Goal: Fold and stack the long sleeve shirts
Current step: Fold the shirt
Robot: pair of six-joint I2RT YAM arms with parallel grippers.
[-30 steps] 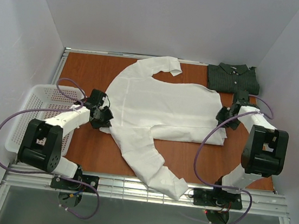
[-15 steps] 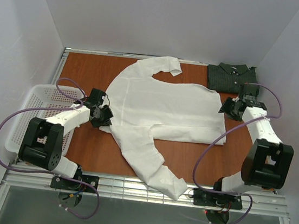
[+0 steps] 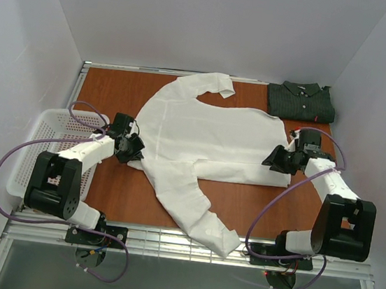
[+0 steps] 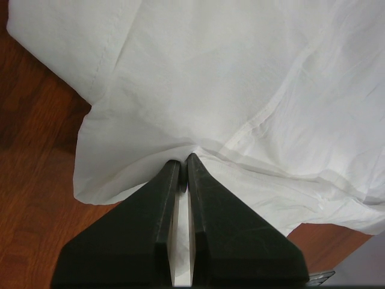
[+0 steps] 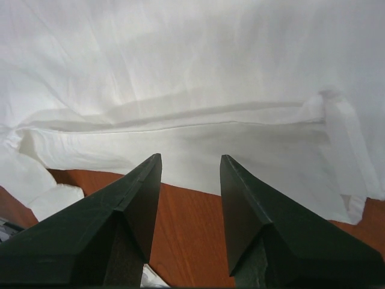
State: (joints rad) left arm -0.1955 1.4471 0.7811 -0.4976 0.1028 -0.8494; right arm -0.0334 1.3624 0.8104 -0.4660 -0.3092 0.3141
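the white shirt [image 3: 208, 136] lies spread flat across the middle of the brown wood-grain worktop [image 3: 108, 92], one sleeve trailing toward the lower edge. bare wood shows at upper left and lower right. the dark shirt [image 3: 300, 101] sits folded at upper right, apart from it. a white mesh basket [image 3: 34, 146] borders the left edge. the left gripper [image 4: 182, 161] has its jaws together, seemingly pinching a wrinkled fold at the white shirt's left edge. the right gripper [image 5: 190, 158] has its jaws apart over the smooth hem, gripping nothing.

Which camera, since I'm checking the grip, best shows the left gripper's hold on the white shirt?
Left wrist: the left gripper is shut on a fold of the white shirt, close up. Top external shows it small at the shirt's edge; right wrist, only cloth.
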